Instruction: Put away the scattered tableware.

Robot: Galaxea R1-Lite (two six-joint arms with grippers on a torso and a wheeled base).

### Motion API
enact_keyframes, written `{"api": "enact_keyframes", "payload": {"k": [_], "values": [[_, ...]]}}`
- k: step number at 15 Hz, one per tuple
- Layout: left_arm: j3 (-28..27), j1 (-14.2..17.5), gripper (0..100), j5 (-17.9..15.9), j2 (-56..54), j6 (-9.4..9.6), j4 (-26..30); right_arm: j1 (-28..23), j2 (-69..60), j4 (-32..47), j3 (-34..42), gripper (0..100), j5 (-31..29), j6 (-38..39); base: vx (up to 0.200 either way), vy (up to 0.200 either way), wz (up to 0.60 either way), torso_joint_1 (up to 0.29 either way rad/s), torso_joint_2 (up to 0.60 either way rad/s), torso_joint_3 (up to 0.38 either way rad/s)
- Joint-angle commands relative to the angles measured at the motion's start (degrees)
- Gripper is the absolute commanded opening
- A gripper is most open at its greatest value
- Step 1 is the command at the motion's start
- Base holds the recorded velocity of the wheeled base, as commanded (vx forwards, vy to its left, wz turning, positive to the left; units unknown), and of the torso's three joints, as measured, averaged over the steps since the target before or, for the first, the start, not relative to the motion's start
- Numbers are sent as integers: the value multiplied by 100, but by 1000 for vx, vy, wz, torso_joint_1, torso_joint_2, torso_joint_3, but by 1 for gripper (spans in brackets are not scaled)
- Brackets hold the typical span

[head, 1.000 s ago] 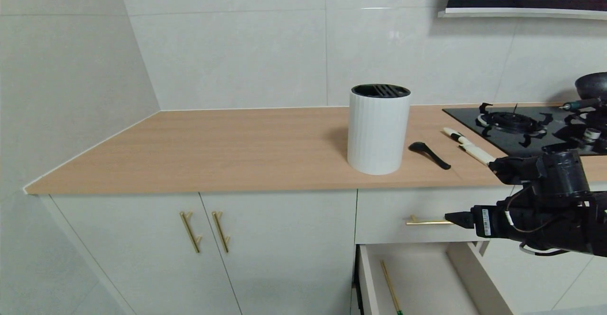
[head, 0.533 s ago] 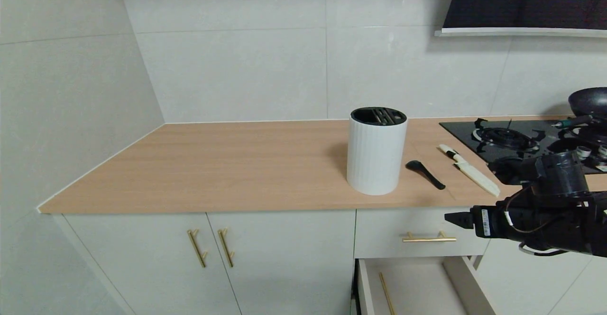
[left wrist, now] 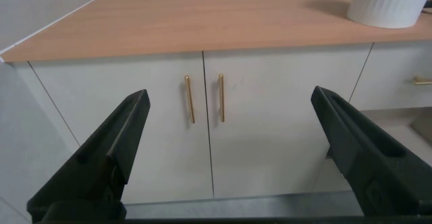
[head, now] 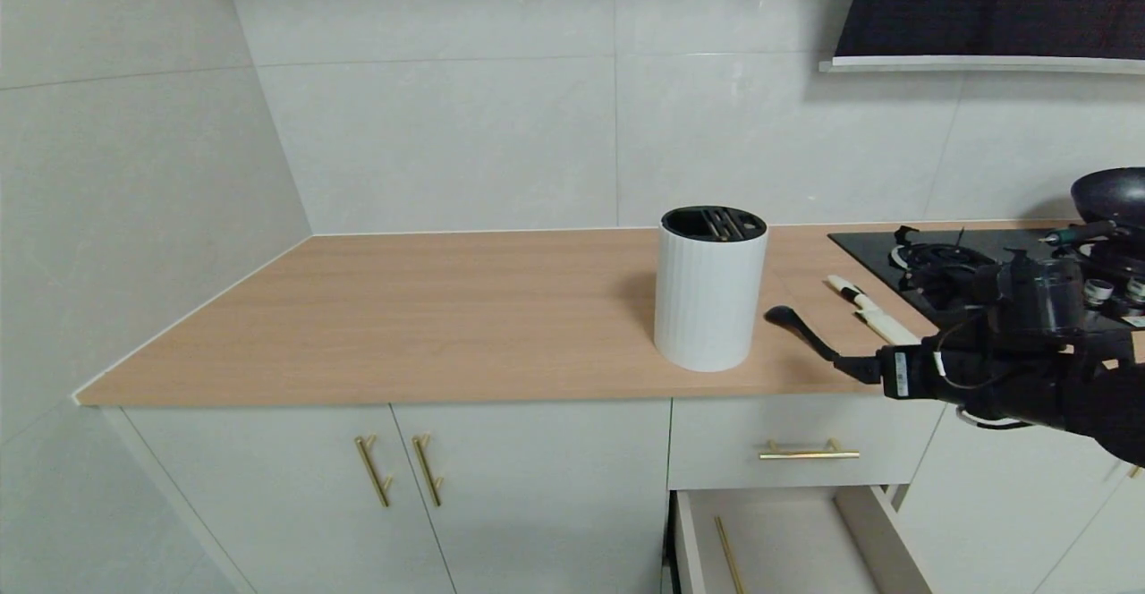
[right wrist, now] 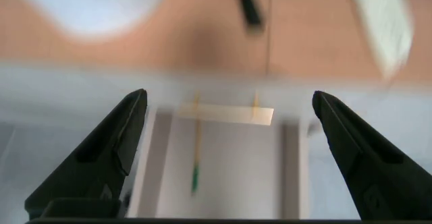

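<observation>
Countertop — black spoon near right gripper.

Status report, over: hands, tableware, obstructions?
Left hand open, low before cupboard doors; right hand open at counter edge, by the black spoon. Spoon and knife lying on counter, drawer below open. White holder beside spoon, not touching.

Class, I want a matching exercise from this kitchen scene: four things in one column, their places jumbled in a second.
Things:
1 black spoon
2 chopstick
3 dark pan
4 white holder

Places:
A in the open drawer
B on the stove
C standing upright on the counter
D lying flat between the holder and the knife

Pairs: 1-D, 2-A, 3-B, 4-C.
</observation>
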Motion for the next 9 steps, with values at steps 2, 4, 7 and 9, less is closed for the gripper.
{"api": "enact_keyframes", "payload": {"k": [2, 4, 7, 9], "values": [[0, 0, 100, -2, 0, 0, 2, -135, 1398, -232, -1286, 100, 280, -412, 0, 0, 0, 0, 0, 0], [0, 0, 100, -2, 0, 0, 2, -152, 1882, -223, -1919, 100, 491, -456, 0, 0, 0, 0, 0, 0], [0, 0, 100, -2, 0, 0, 2, -179, 2418, -241, -2403, 100, 517, -456, 0, 0, 0, 0, 0, 0], [0, 0, 100, -2, 0, 0, 2, -258, 2647, -241, -2543, 100, 517, -579, 0, 0, 0, 0, 0, 0]]}}
